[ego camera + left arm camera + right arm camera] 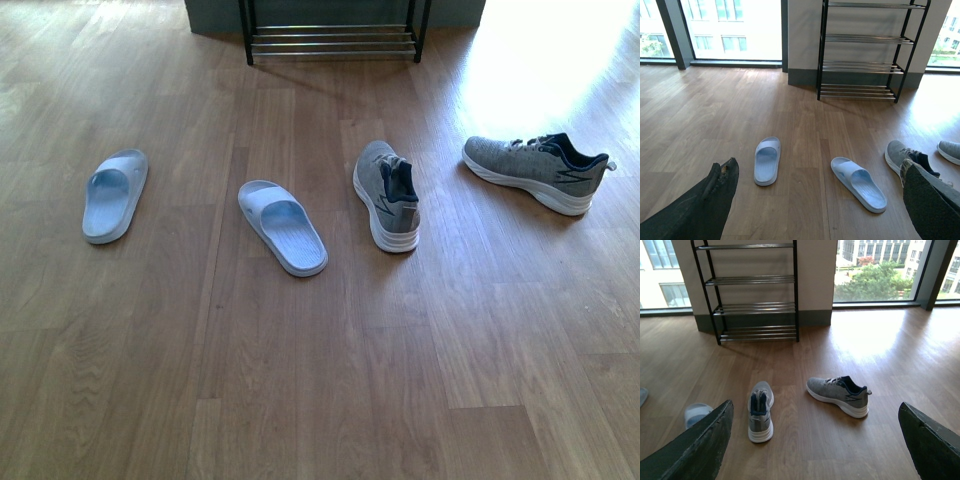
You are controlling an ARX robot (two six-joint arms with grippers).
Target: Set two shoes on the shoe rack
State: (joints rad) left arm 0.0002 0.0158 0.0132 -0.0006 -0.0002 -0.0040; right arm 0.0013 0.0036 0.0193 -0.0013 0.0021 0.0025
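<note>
Two pale blue slides [283,227] and two grey sneakers [387,195] lie on the wood floor [320,400], well ahead of the left gripper [818,167] and right gripper [815,407]. The shoe rack [333,40] stands beyond them. Both grippers' fingers [715,200] gape wide, holding nothing.

Pale blue all over on the left slide sandal [115,195] and the right slide sandal [283,227]. Mottled grey knit on the near sneaker [388,195] and the far sneaker [537,170], with white soles, navy lining and navy streaks along the sides. Black frame and chrome bars on the shoe rack [333,40]. Warm brown wood-grain planks across the floor [300,400], washed pale by glare beside the far sneaker. Off-white wall [815,270] over grey-green skirting [815,317].
</note>
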